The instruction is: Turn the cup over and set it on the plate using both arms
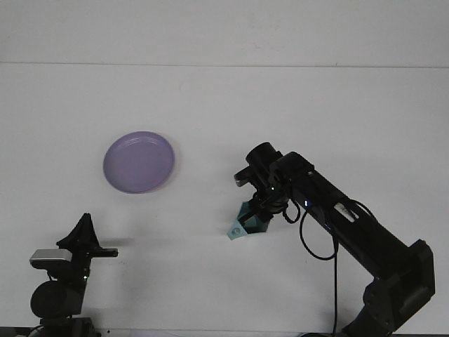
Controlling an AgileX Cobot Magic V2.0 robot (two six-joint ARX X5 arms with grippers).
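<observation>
A teal cup point(245, 225) is low over the white table near the middle, tilted with its handle end toward the lower left. My right gripper point(257, 217) is shut on the cup, and the black right arm point(337, 225) stretches in from the lower right. The purple plate point(139, 161) lies flat at the left, well apart from the cup. My left gripper point(85, 241) rests at the lower left corner, far below the plate, with nothing near it.
The white table point(224, 112) fills the view and its far edge runs across the top. Black cables point(319, 249) loop off the right arm. The left arm's base and camera block point(52, 281) sit at the bottom left.
</observation>
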